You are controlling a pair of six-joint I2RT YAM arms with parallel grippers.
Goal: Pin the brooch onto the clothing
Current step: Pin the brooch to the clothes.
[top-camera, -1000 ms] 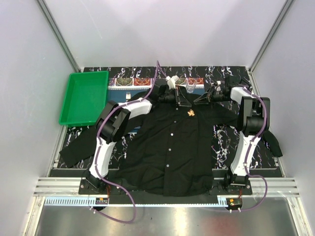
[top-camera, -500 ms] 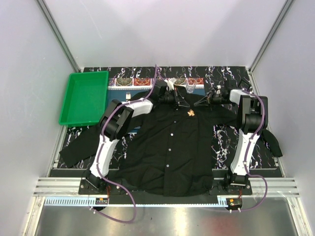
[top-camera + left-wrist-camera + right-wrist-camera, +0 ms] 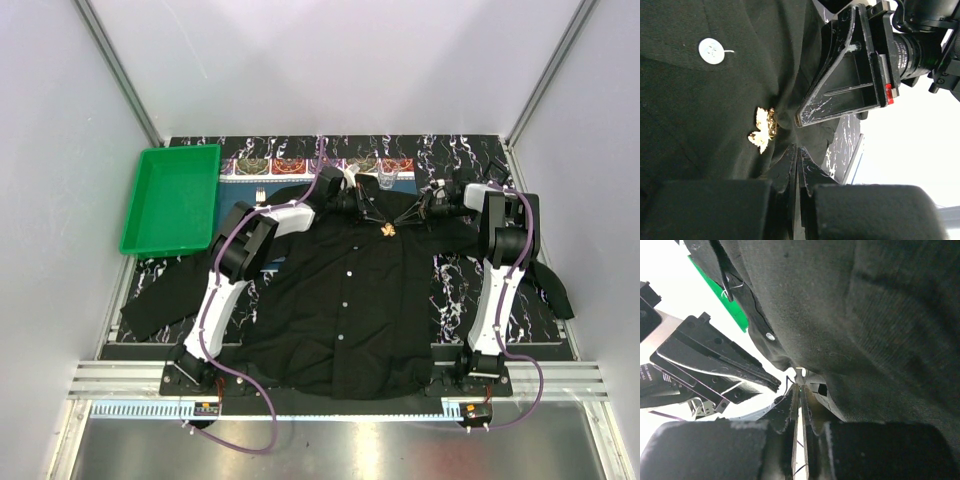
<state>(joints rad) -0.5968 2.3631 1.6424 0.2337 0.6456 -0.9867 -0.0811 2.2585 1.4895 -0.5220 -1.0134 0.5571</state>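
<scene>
The clothing (image 3: pixel 350 300), a black button-up shirt, lies spread on the table. The brooch (image 3: pixel 387 230), small and golden, sits on its chest below the collar; in the left wrist view the brooch (image 3: pixel 762 131) lies beside a bunched fold. My left gripper (image 3: pixel 371 215) comes in from the left, its jaws shut on a ridge of the clothing (image 3: pixel 715 100) next to the brooch. My right gripper (image 3: pixel 404 220) comes in from the right. It is shut, its tip (image 3: pixel 800 121) against the same fold. From the right wrist, the clothing (image 3: pixel 865 315) only seems to hang overhead.
A green tray (image 3: pixel 172 198) stands at the back left. A blue patterned placemat (image 3: pixel 275 166) lies behind the collar, with a small clear cup (image 3: pixel 386 179) near it. White buttons (image 3: pixel 711 51) run down the shirt front. A sleeve (image 3: pixel 150 300) trails off to the left.
Both grippers have moved inward along the collar toward the brooch, so their tips now nearly meet above it. The brooch has stayed in place.
</scene>
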